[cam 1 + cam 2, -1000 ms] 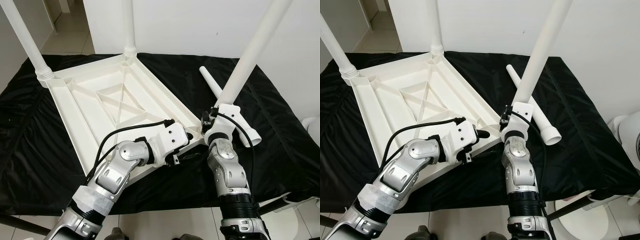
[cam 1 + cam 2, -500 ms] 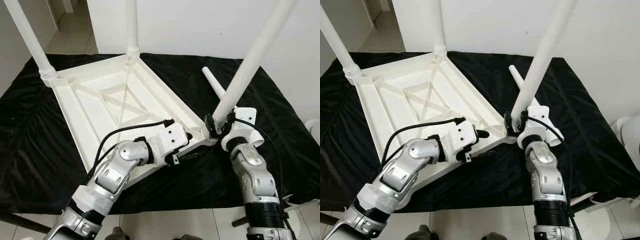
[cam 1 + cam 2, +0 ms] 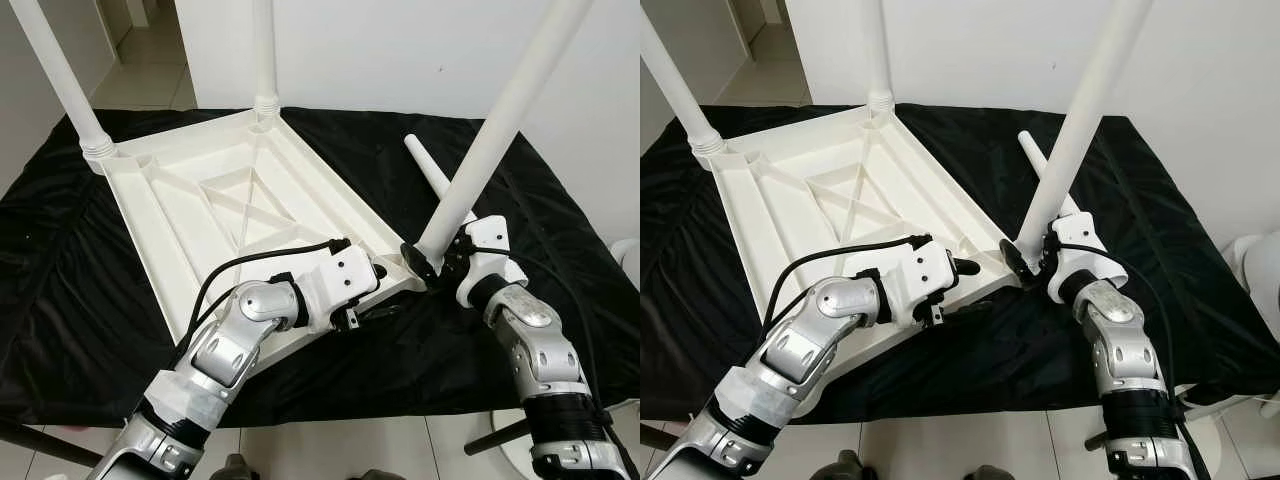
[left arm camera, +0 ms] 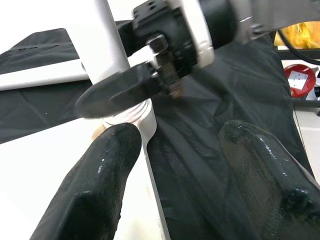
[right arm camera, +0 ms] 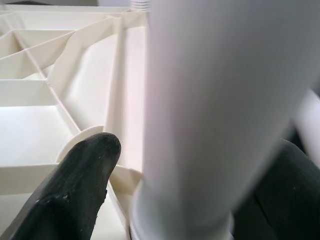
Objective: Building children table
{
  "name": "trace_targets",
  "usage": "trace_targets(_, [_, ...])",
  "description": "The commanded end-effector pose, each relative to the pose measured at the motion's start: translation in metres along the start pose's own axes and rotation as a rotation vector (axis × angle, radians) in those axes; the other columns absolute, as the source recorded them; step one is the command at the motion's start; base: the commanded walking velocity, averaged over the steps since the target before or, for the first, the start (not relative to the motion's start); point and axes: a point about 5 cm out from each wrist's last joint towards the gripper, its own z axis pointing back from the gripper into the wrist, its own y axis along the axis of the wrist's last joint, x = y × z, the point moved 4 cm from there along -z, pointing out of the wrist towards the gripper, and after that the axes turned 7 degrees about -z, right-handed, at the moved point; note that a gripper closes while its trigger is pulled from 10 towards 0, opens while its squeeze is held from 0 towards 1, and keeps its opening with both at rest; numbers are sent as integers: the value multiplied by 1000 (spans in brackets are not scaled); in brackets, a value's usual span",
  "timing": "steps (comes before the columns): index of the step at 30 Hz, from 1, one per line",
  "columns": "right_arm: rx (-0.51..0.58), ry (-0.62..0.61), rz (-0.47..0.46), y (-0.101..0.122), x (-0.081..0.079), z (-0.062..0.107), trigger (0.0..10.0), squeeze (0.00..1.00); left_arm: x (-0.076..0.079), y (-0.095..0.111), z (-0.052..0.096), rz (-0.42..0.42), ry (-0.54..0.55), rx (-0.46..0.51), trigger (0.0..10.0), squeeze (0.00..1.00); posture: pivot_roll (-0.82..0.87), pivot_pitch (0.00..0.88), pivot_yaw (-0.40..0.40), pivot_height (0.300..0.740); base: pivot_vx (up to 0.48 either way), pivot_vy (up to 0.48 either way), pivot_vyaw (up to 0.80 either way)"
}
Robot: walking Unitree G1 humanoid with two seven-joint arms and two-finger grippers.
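The white tabletop (image 3: 180, 215) lies upside down on a black cloth. Two white legs (image 3: 60, 80) (image 3: 263, 50) stand in its far corners. My right gripper (image 3: 432, 268) is open around a third white leg (image 3: 490, 140) just above its lower end, which sits at the tabletop's near right corner and leans to the right. The right wrist view has this leg (image 5: 215, 100) between my fingers (image 5: 75, 190). My left gripper (image 3: 383, 290) is open at the same corner, one finger (image 4: 95, 190) over the tabletop and the other over the cloth. A fourth leg (image 3: 425, 165) lies loose on the cloth.
The black cloth (image 3: 60, 290) covers the whole work surface, whose front edge runs just below my arms. A white rounded object (image 3: 628, 250) stands off the right edge. A red item (image 4: 300, 80) sits beyond the cloth in the left wrist view.
My right forearm has swung out to the right and its wrist has turned, its open fingers around the leg at the corner. The camera shifted a little. The left arm has stayed put.
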Motion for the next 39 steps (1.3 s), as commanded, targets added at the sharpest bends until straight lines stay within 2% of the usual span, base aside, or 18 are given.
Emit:
trace_targets(1, [-25, 47, 25, -4, -3, -5, 6510, 0, 0, -1, -2, -17, -3, -14, 10000, 0, 8, 0, -11, 740, 0, 0, 0])
trace_targets(2, [-30, 69, 33, -5, -4, -8, 3686, 0, 0, -1, -2, -17, -1, -14, 10000, 0, 10, 0, -12, 740, 0, 0, 0])
trace_targets(3, [-32, 88, 33, -6, -7, -10, 1961, 0, -1, -1, -2, -17, 0, -14, 10000, 0, 11, 0, -12, 740, 0, 0, 0])
trace_targets(4, [-33, 101, 32, -6, -8, -12, 1961, 0, -1, -1, -2, -16, 2, -14, 10000, 0, 11, 0, -12, 740, 0, 0, 0])
trace_targets(5, [-39, 116, 29, -7, -10, -14, 0, 0, -1, -1, -2, -16, 3, -15, 10000, 0, 14, 0, -17, 740, 0, 0, 0])
trace_targets(16, [-72, 112, 31, -18, -8, -14, 0, 0, -3, -2, 0, -9, 23, -21, 10000, 0, 22, 0, -28, 740, 0, 0, 0])
trace_targets(17, [-72, 83, 35, -19, -4, -13, 1098, 0, -3, -3, 1, -6, 25, -23, 10000, 0, 21, 0, -28, 740, 0, 0, 0])
trace_targets(18, [-71, 62, 39, -20, -1, -12, 1098, 0, -3, -3, 1, -4, 27, -25, 10000, 0, 21, 0, -28, 740, 0, 0, 0])
trace_targets(19, [-53, 25, 25, -19, 1, -11, 10000, 0, -3, -4, 2, -4, 29, -28, 10000, 0, 20, 0, -27, 740, 0, 0, 0])
trace_targets(21, [-40, 1, 13, -18, 3, -10, 10000, 0, -3, -5, 2, -3, 31, -29, 10000, 0, 20, 0, -27, 740, 0, 0, 0])
trace_targets(24, [-4, -109, -31, -13, 4, -9, 10000, 0, -5, -8, 3, -1, 40, -38, 10000, 0, 16, 0, -21, 740, 0, 0, 0])
trace_targets(27, [7, -143, -54, -12, 3, -8, 10000, 0, -6, -9, 3, 0, 44, -40, 10000, 0, 16, 0, -19, 740, 0, 0, 0])
trace_targets(31, [53, -262, -138, -8, 1, -6, 10000, 0, -7, -12, 4, 10, 59, -42, 10000, 0, 10, 0, -9, 740, 0, 0, 0])
trace_targets(35, [63, -294, -158, -7, 1, -5, 10000, 0, -8, -14, 4, 19, 67, -42, 10000, 0, 9, 0, -6, 740, 0, 0, 0])
trace_targets(36, [92, -456, -215, -10, -2, -1, 10000, 0, -15, -23, 2, 57, 141, -56, 10000, 0, 5, 0, 4, 740, 0, 0, 0])
trace_targets(37, [92, -456, -215, -10, -2, -1, 10000, 0, -15, -23, 2, 57, 141, -56, 10000, 0, 5, 0, 4, 740, 0, 0, 0])
trace_targets(39, [98, -535, -248, -13, -5, 1, 10000, 0, -19, -29, 1, 74, 177, -66, 10000, 0, 5, 0, 4, 740, 0, 0, 0])
